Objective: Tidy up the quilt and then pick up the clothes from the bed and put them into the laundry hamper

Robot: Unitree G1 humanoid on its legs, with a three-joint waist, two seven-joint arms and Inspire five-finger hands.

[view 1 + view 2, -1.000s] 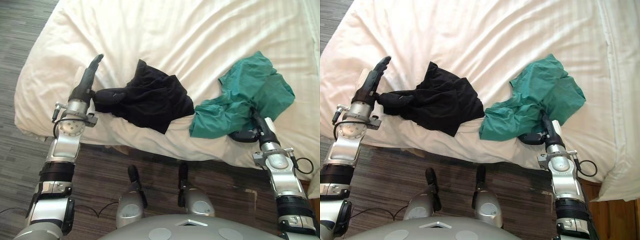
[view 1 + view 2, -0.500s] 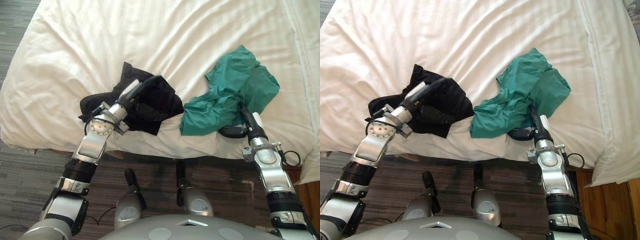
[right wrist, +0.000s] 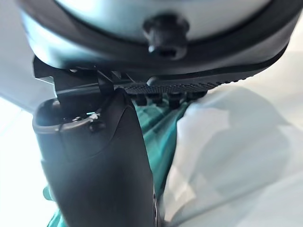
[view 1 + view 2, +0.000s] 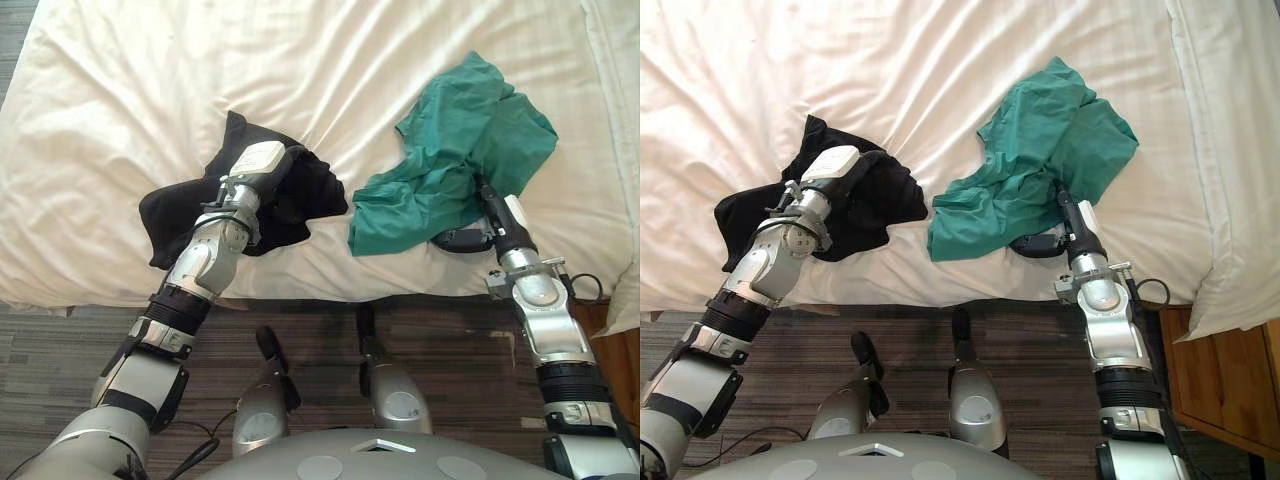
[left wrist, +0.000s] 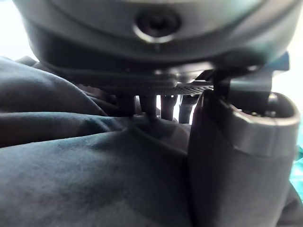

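Note:
A black garment (image 4: pixel 175 215) lies crumpled near the front edge of the white quilt (image 4: pixel 150 80). My left hand (image 4: pixel 255 162) rests on top of it, palm down. In the left wrist view its fingers (image 5: pixel 163 106) bend into a raised fold of the black cloth (image 5: pixel 94 179), thumb beside them. A green garment (image 4: pixel 460 130) is bunched up to the right. My right hand (image 4: pixel 505 225) lies at its near edge, fingers straight with tips slipped under the green cloth (image 3: pixel 158 130), thumb spread sideways.
The quilt is wrinkled and hangs over the bed's front edge. A pillow (image 4: pixel 1230 150) lies along the bed's right side. A wooden nightstand (image 4: pixel 1230 375) stands at the lower right, and striped carpet (image 4: pixel 60 340) runs along the front.
My left hand swung from the black garment's left end to over it, then dropped onto it. The right hand stayed at the green garment. The camera shifted.

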